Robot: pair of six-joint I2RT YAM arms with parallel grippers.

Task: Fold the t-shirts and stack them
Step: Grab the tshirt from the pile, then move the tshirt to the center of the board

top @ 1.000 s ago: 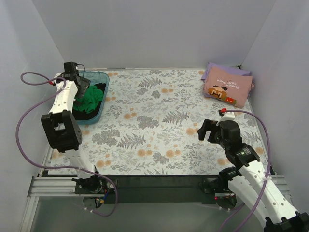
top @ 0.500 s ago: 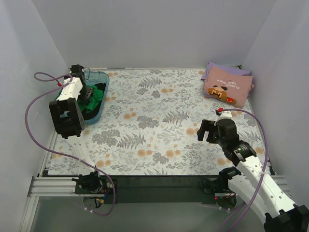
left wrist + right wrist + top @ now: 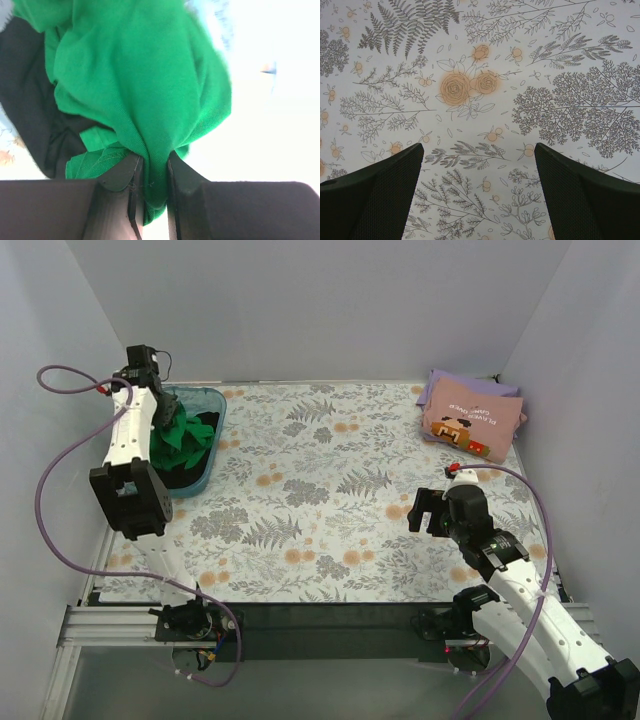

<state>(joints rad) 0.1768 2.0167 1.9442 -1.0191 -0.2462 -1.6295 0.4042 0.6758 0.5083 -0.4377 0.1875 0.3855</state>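
A bright green t-shirt (image 3: 181,435) hangs partly pulled up out of the teal bin (image 3: 212,456) at the far left, over a black t-shirt (image 3: 205,422) that lies in the bin. My left gripper (image 3: 160,412) is shut on a fold of the green t-shirt (image 3: 145,95); the cloth is pinched between its fingers (image 3: 120,172), with the black t-shirt (image 3: 30,115) below. A folded pink t-shirt (image 3: 470,420) with a brown-orange graphic lies on a lavender one (image 3: 440,385) at the far right. My right gripper (image 3: 428,510) hovers open over bare tablecloth (image 3: 480,100).
The floral tablecloth (image 3: 320,490) covers the whole table between the bin and the folded stack. Pale walls close in the table on the left, back and right. A purple cable (image 3: 45,480) loops from the left arm.
My left gripper has shut on the green t-shirt in the bin and lifted it a little. The right arm has barely moved.
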